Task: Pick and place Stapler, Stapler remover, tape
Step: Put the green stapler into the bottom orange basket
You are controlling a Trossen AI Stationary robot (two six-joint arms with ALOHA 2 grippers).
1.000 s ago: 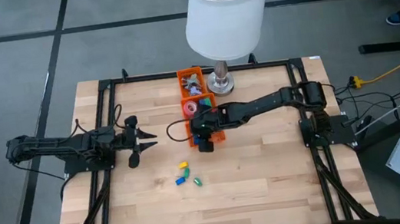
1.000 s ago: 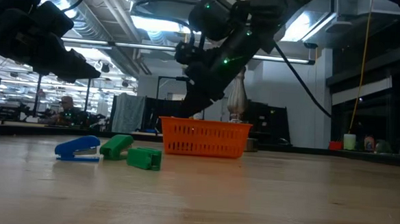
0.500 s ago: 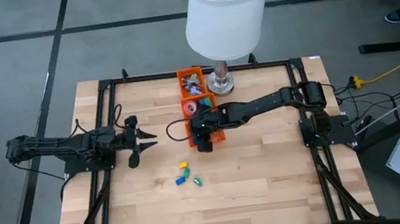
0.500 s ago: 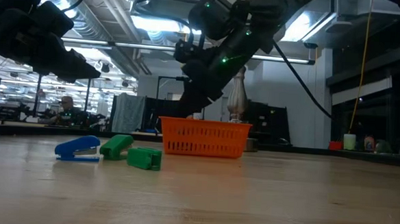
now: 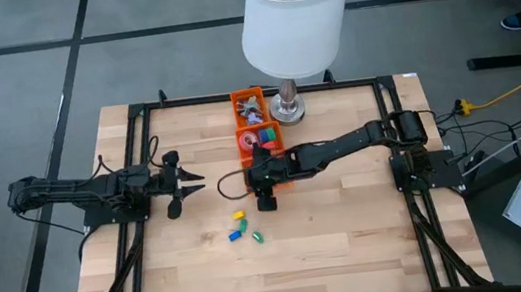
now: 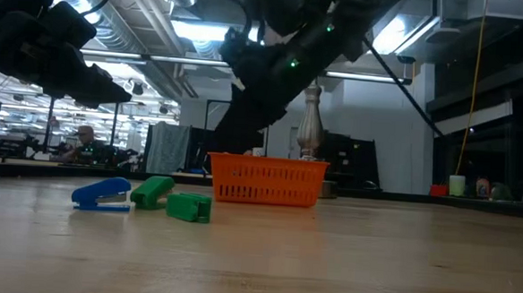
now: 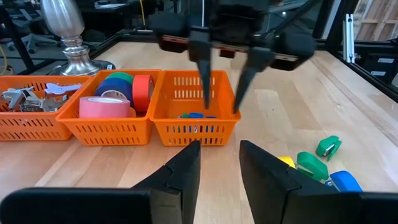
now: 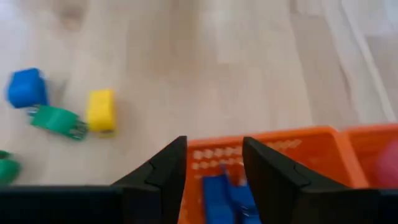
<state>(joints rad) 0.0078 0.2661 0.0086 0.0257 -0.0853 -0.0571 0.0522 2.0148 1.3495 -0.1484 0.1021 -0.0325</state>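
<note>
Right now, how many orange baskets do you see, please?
3, in a row: first basket by the lamp base, middle basket holding tape rolls, last basket below the right gripper.

A robotics laboratory within an open industrial hall. The butcher-block table (image 5: 332,227) carries a black metal frame (image 5: 142,162) on which both arms are mounted, and stands on a grey floor with cables (image 5: 516,92) trailing to one side. The low view shows exposed ceiling ducts (image 6: 116,13), strip lights (image 6: 200,31) and, behind, a seated person (image 6: 85,142) at further workbenches.
</note>
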